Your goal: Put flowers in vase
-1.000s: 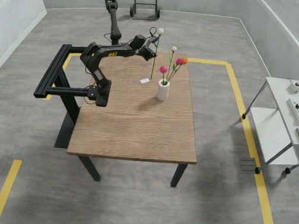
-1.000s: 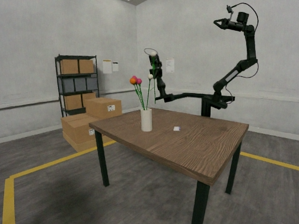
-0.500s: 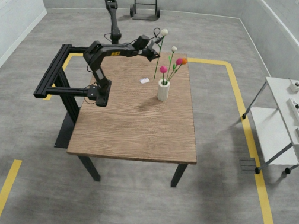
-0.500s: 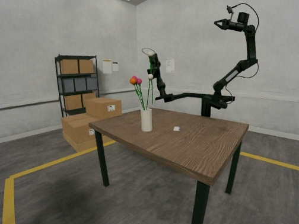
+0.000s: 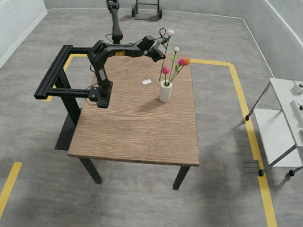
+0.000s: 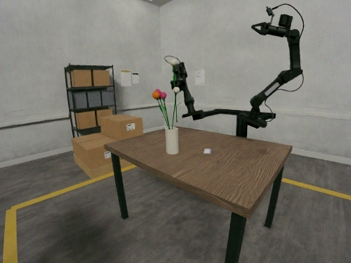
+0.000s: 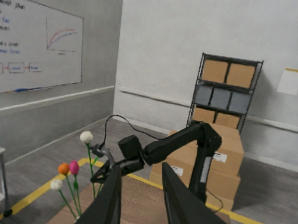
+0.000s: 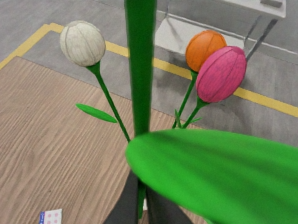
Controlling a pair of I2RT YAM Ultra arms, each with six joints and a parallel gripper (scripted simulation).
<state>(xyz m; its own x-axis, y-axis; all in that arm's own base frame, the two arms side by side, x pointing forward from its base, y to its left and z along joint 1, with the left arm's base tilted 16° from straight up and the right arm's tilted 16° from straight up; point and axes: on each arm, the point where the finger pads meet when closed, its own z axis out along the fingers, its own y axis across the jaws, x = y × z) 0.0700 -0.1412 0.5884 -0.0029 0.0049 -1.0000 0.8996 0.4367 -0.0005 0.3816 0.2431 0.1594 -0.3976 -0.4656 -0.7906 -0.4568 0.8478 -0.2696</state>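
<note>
Your black jointed left arm (image 5: 115, 24) (image 6: 295, 52) stood raised high, elbow bent, its wrist levelled out and its black two-finger gripper (image 6: 255, 28) (image 7: 142, 175) partly open. Your black jointed right arm (image 5: 126, 50) (image 6: 188, 95) (image 7: 172, 147) rose from its base, folded at the elbow and reached forward; its black two-finger gripper (image 5: 164, 57) (image 6: 173, 84) (image 7: 94, 179) (image 8: 141, 189) was pinched nearly closed.
</note>
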